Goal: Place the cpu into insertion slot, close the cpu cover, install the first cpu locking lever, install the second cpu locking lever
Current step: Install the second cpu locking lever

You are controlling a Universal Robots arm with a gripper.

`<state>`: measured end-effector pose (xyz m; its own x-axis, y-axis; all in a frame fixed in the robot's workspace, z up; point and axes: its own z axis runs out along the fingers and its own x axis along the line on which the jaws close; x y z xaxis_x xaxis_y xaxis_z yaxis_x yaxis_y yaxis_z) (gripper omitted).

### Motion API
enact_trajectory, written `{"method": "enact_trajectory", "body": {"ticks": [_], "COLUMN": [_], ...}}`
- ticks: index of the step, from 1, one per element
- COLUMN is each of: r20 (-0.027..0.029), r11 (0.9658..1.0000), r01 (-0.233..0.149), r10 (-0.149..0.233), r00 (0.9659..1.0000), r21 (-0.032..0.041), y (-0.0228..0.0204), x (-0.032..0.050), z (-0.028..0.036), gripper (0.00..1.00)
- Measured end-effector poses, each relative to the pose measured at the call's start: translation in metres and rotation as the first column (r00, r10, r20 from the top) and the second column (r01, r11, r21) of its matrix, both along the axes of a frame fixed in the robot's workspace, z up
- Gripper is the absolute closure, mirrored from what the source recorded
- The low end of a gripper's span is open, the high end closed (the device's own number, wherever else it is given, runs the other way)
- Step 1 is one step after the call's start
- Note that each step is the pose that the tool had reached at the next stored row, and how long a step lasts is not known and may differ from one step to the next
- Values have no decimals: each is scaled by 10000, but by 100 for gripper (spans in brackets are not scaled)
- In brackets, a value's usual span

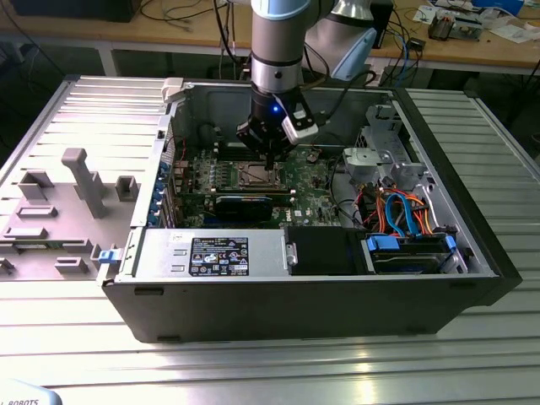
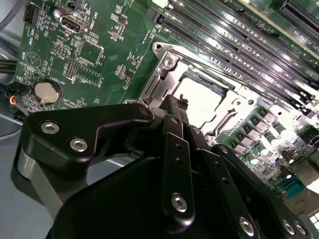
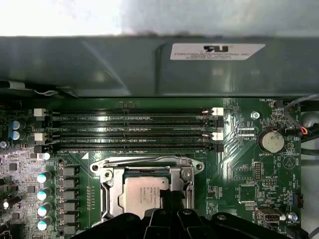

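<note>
Memory slots (image 3: pixel 132 130), coin battery (image 3: pixel 272 141)

A ribbed metal table (image 1: pixel 498 169) of pale grey slats fills the near scene, catching a bright glare along its near edge. Beyond it, at the far side, runs a wooden workbench (image 1: pixel 194 29) strewn with cables; the space beneath looks dark, perhaps open floor.
</note>
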<state>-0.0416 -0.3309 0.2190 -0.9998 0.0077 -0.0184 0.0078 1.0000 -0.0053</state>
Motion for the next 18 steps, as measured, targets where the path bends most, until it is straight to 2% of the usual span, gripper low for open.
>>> {"method": "enact_trajectory", "body": {"ticks": [4, 7, 9, 10, 12, 14, 17, 18], "r20": [-1, 0, 0, -1, 0, -1, -1, -2], "r11": [10000, 10000, 10000, 10000, 10000, 10000, 10000, 10000], "r01": [0, 0, 0, 0, 0, -1, -1, 0], "r10": [0, 0, 0, 0, 0, 1, 1, 0], "r00": [10000, 10000, 10000, 10000, 10000, 10000, 10000, 10000], "r21": [-2, -1, -1, -1, 0, 0, 17, 53], "y": [-5, -4, -5, -5, -5, -6, -49, -90], "x": [0, 0, 0, 0, 0, 0, 0, 0], "z": [12, 49, 90, 142, 195, 228, 229, 227], "gripper": [89, 89, 89, 89, 89, 89, 89, 89]}}
